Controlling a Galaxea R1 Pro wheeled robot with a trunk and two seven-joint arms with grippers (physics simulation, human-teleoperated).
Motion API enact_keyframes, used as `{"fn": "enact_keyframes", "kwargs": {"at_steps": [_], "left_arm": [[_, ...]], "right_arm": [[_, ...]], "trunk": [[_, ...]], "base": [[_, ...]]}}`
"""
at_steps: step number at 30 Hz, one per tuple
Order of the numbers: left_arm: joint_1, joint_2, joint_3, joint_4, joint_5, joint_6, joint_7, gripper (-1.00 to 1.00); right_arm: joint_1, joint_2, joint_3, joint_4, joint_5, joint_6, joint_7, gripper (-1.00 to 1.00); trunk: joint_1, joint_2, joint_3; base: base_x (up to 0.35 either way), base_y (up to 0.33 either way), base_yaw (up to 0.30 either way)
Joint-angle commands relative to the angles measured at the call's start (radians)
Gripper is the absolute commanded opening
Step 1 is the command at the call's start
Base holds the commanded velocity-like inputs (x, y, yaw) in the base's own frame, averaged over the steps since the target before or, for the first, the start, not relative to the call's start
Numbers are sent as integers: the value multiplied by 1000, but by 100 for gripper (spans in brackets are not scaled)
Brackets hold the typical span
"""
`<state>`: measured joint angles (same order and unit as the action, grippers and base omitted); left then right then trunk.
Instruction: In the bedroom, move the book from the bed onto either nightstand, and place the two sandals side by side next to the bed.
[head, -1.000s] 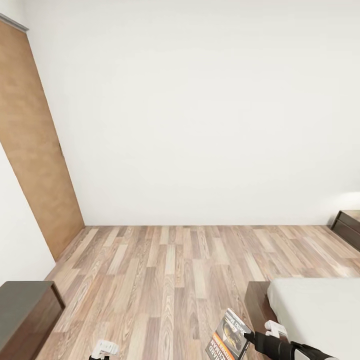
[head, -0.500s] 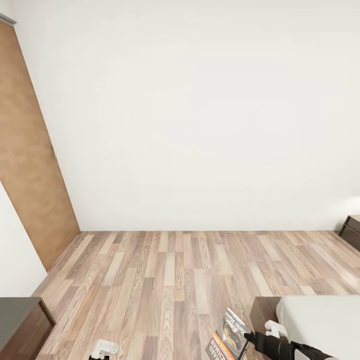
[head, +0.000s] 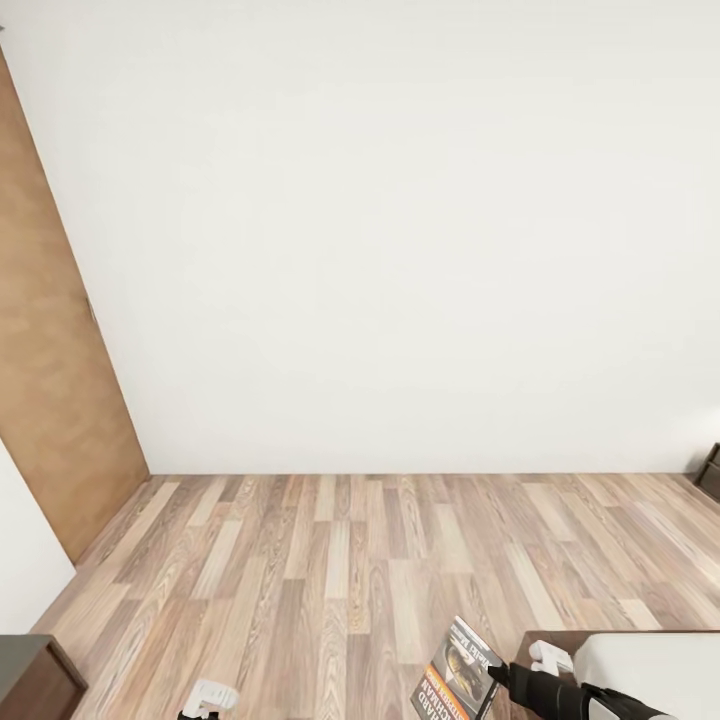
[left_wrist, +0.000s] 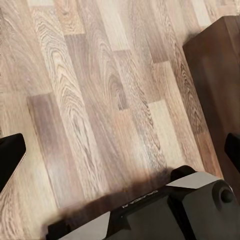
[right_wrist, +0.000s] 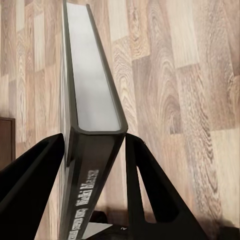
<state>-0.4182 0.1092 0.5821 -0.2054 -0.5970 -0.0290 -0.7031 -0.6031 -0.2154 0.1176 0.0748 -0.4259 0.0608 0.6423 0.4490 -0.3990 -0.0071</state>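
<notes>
The book (head: 455, 680), dark-covered with an orange strip, hangs upright over the wood floor at the bottom of the head view, and my right gripper (head: 497, 676) is shut on it. In the right wrist view the book (right_wrist: 92, 100) stands edge-on between the two black fingers (right_wrist: 150, 185) of the right gripper (right_wrist: 95, 170). A corner of the bed (head: 655, 665), pale mattress on a dark frame, sits at the lower right. A sliver of the nightstand (head: 713, 468) shows at the right edge by the wall. My left gripper (left_wrist: 120, 152) is open over bare floor. The sandals are out of view.
A white wall (head: 400, 250) stands ahead, with a brown door (head: 50, 380) on the left. Dark furniture (head: 30, 685) pokes in at the lower left. In the left wrist view, a dark wooden piece (left_wrist: 220, 70) stands beside the robot's base (left_wrist: 170, 210). Open plank floor (head: 330, 560) lies ahead.
The whole head view has shifted: the camera moved, so the bed, nightstand and dark furniture slid toward the picture's edges. Both arms and the book keep their places in the picture.
</notes>
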Motion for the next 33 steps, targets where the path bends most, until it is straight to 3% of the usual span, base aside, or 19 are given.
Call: {"fn": "enact_keyframes", "kwargs": {"at_steps": [1,33], "left_arm": [[-1,0,8,0,-10,-3,-4,100],[-1,0,8,0,-11,-3,-4,100]], "right_arm": [[-1,0,4,2,-11,4,5,-100],[-1,1,4,2,-11,5,3,-100]], "trunk": [[1,-1,-1],[1,-1,-1]], "base": [[328,0,0],[328,0,-27]]}}
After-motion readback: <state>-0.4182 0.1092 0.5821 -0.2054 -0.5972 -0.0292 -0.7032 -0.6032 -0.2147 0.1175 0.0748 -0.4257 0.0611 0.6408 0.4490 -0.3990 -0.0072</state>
